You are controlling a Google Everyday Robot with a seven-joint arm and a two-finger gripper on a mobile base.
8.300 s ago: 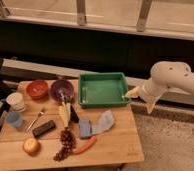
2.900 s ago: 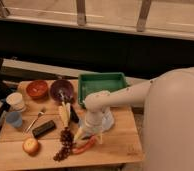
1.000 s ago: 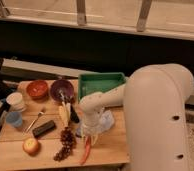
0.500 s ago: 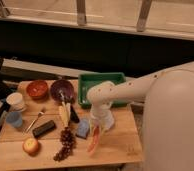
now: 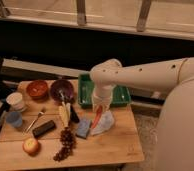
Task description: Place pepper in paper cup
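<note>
Progress looked to be about halfway, judged from how things lay. The robot's white arm reached in from the right over the wooden table, its wrist bent down in front of the green tray. Left of the tray sat the dark purple bowl and the red-orange bowl. Both lay on the stretch between the arm's end and the table's left edge.

At that left edge stood the paper cup, upright, with the blue cup just in front of it. Whether anything lay inside the paper cup could not be told.

The claw hung over the middle of the table, by the tray's near rim, pinched tight on the upper end of the pepper. The pepper dangled point down, apparently clear of the wood, above a pale crumpled cloth and near a blue sponge.

So the pick seemed done, since the pepper was in the grip and not lying among the other things. The carry and the drop were not yet done. The cup was well apart from the claw, so the arm would need to travel left past the bowls. It would have to stop over the off-white rim, not the blue one, and lower the pepper's tip inside before letting go. As the pepper looked long beside the short cup, it would likely end up leaning on the rim.
</note>
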